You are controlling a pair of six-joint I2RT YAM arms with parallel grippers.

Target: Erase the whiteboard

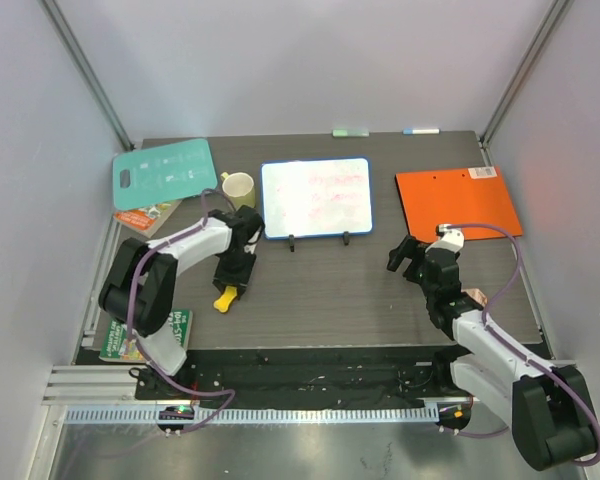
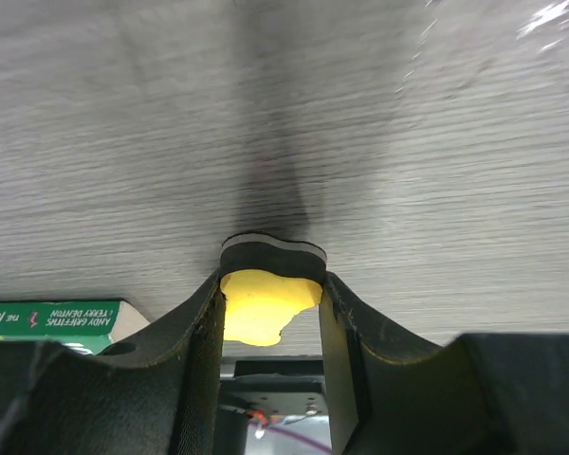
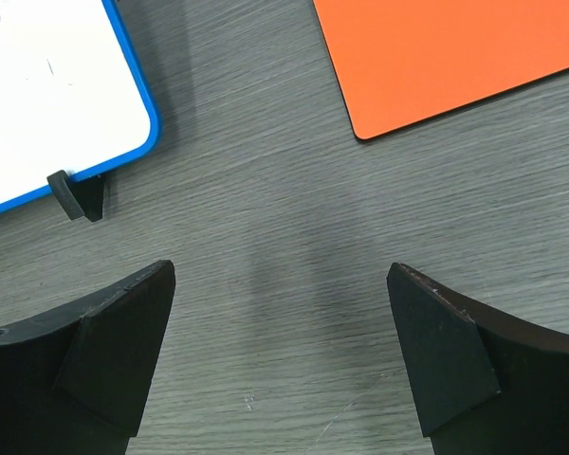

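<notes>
Left jaws clasp yellow eraser [image 2: 266, 308] on grey wood-grain table [image 1: 330, 290] between white walls [image 1: 280, 60].

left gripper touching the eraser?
Touching. The left wrist view shows the left gripper closed around the eraser, both fingers flush on its yellow sides, no gap.

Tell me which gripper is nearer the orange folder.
Right. The right gripper hangs open just off the near-left corner of the folder. The left gripper is well to the left, beyond the whiteboard, closed on the yellow eraser.
</notes>
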